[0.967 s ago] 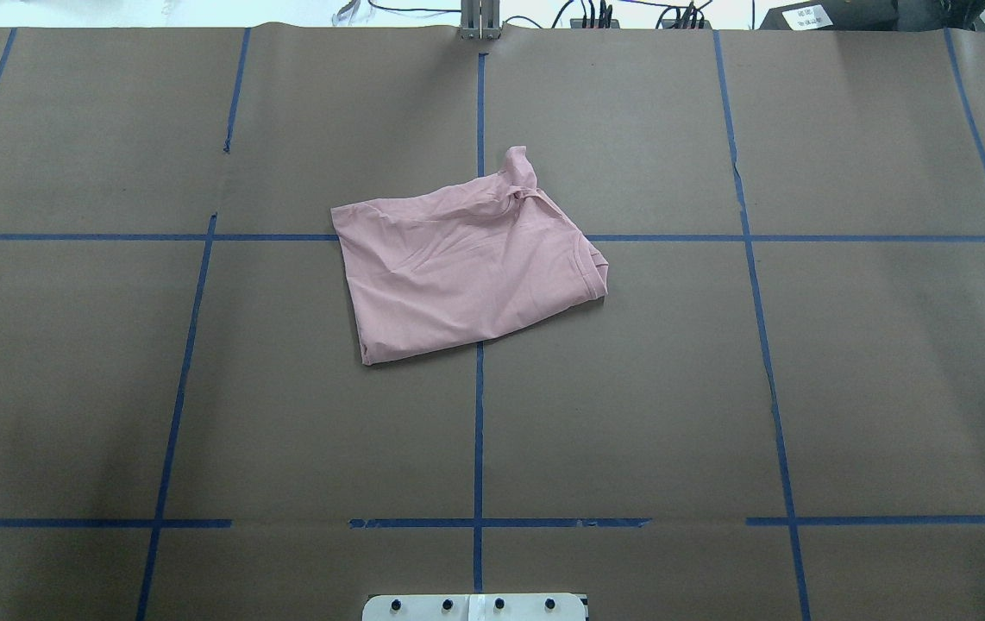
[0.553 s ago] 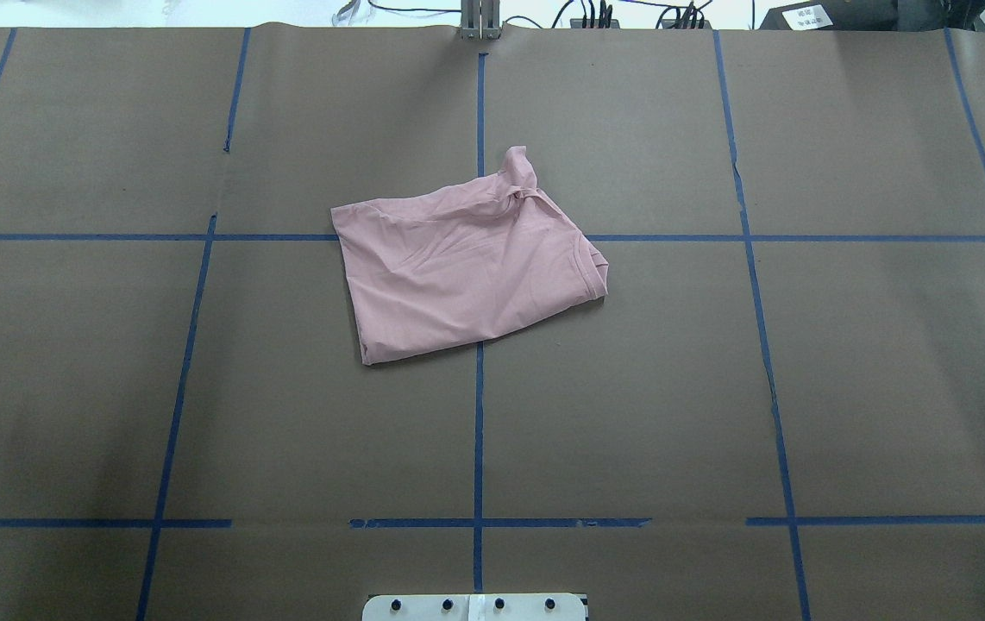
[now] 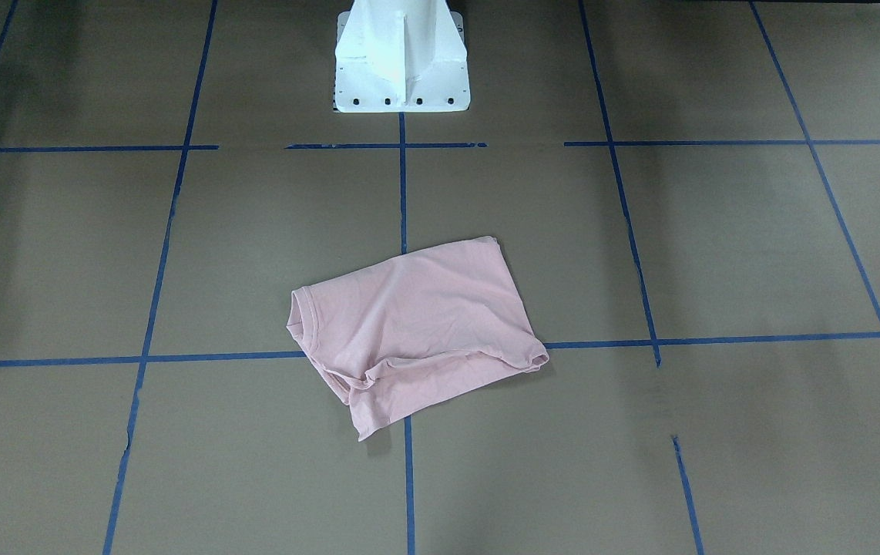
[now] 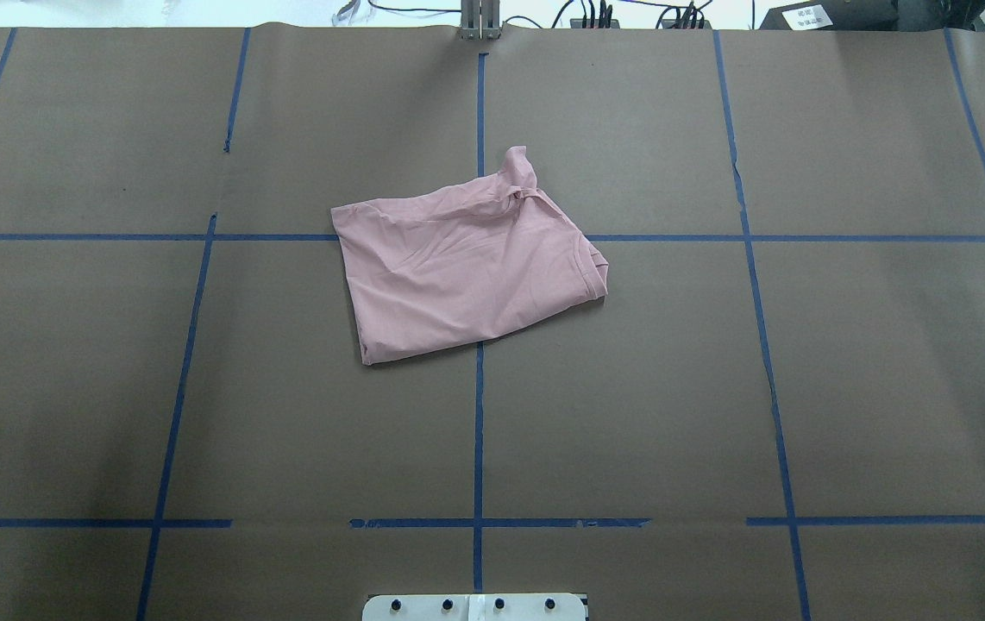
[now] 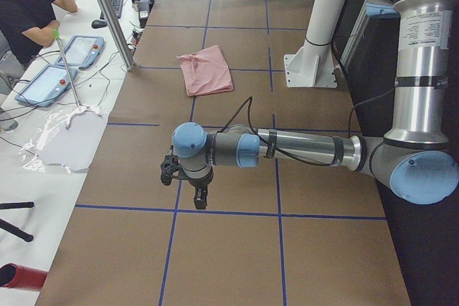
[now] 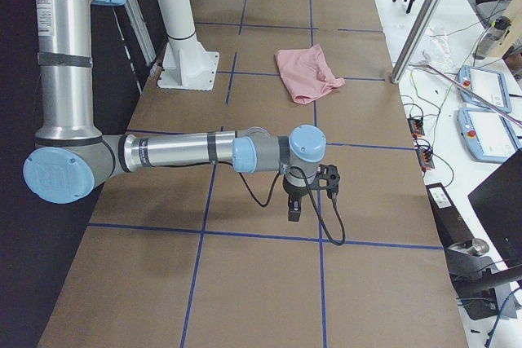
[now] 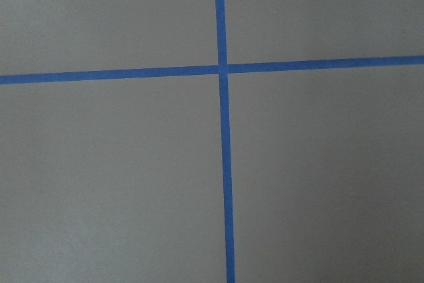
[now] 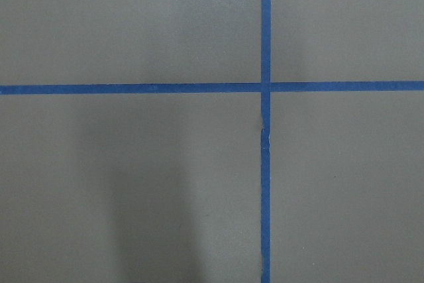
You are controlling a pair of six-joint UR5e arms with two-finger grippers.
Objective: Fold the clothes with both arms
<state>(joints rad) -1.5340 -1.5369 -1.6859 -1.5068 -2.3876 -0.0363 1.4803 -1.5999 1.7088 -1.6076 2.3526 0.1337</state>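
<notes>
The clothes, one pale pink T-shirt (image 4: 467,267), lie folded into a rough rectangle near the table's middle, plain side up, with a sleeve bunched at the far edge. The ribbed neck shows at the shirt's (image 3: 417,324) left end in the front-facing view. My left arm's gripper (image 5: 198,195) hangs over bare table well away from the shirt (image 5: 206,69), seen only in the exterior left view. My right arm's gripper (image 6: 294,210) hangs likewise far from the shirt (image 6: 306,67), seen only in the exterior right view. Whether either is open or shut, I cannot tell. Both wrist views hold only tape lines.
Brown paper with a grid of blue tape (image 4: 479,414) covers the table. The white pedestal (image 3: 400,58) stands at the robot's side. A person (image 5: 29,12) sits at a side desk with tablets (image 5: 43,84). A metal post (image 6: 424,18) rises at the far edge.
</notes>
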